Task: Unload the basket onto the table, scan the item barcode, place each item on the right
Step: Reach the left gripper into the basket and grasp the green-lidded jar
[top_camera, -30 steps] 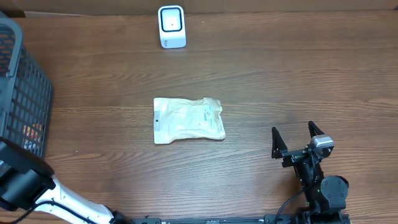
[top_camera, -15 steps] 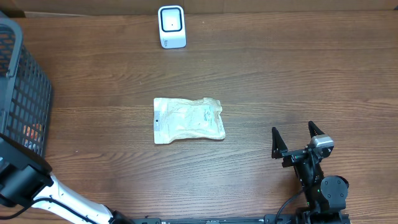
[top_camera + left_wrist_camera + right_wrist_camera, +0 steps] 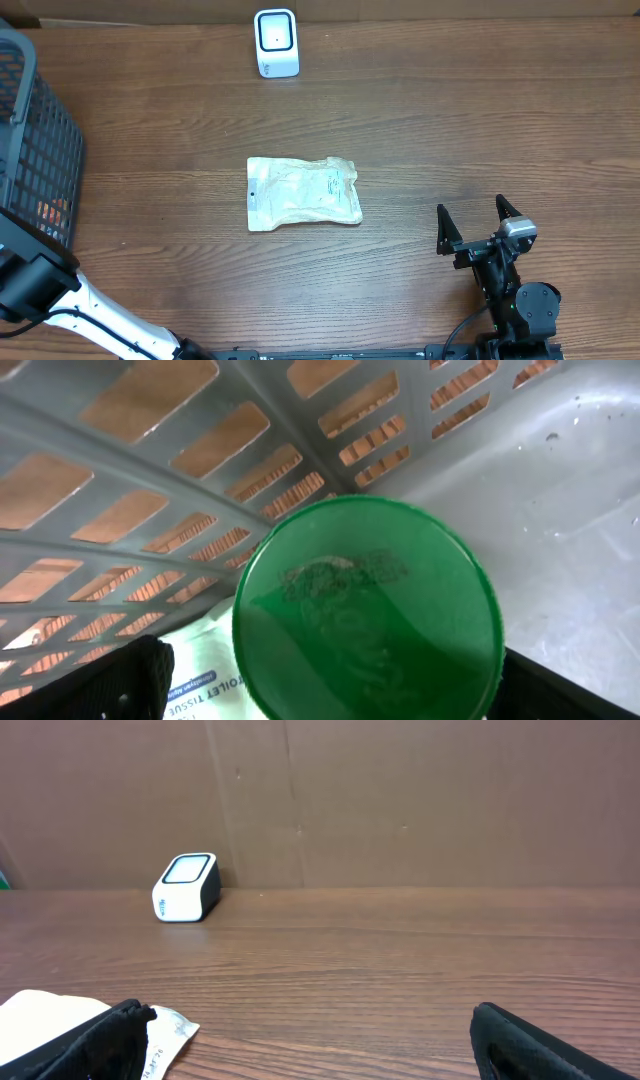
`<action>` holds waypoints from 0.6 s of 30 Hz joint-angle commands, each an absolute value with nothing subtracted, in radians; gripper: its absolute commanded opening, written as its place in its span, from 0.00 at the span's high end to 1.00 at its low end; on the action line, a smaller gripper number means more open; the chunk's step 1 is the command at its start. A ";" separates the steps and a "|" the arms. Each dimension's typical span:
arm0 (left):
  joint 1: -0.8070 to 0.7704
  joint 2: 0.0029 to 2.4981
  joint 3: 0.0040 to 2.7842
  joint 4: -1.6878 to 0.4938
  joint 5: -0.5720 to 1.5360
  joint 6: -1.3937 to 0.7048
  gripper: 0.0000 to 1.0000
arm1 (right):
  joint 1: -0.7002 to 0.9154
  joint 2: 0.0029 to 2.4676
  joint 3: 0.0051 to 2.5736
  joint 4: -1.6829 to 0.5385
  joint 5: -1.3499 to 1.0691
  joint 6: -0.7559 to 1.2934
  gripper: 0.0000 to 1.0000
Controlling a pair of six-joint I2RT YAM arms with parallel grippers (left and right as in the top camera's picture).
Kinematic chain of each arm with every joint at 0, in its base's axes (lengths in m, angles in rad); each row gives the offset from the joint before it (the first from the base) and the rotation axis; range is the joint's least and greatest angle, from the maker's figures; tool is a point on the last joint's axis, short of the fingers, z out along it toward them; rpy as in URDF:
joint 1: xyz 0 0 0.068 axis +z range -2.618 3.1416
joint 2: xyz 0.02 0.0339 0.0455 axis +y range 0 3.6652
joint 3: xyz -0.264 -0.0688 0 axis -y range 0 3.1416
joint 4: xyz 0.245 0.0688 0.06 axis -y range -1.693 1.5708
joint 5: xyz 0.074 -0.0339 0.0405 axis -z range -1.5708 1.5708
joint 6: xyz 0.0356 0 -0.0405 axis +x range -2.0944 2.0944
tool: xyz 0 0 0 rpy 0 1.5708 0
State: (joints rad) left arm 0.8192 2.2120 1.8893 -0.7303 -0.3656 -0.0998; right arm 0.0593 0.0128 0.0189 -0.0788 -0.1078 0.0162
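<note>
Green lid of a round tub fills the left wrist view, sitting inside the basket at the table's left edge. It partly covers a tissue pack. The left gripper hangs over it, fingers spread to either side and holding nothing. The basket's slotted wall stands between tub and tabletop. At the near edge the right gripper sits with fingers apart, empty. A white packet lies flat mid-table, with bare wood beyond it. The scanner stands at the far edge before a cardboard wall.
</note>
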 commanded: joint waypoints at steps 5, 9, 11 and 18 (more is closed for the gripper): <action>0.826 2.283 1.887 -0.689 -0.365 -0.085 0.01 | 0.057 0.003 0.008 -0.074 -0.114 0.022 0.00; 0.826 2.288 1.887 -0.667 -0.366 -0.085 0.06 | 0.057 0.003 0.008 -0.073 -0.114 0.022 0.00; 0.826 2.288 1.887 -0.656 -0.366 -0.084 0.16 | 0.057 0.003 0.008 -0.073 -0.114 0.022 0.00; 0.822 2.288 1.914 -0.659 -0.366 -0.085 0.47 | 0.057 0.003 0.008 -0.074 -0.113 0.022 0.00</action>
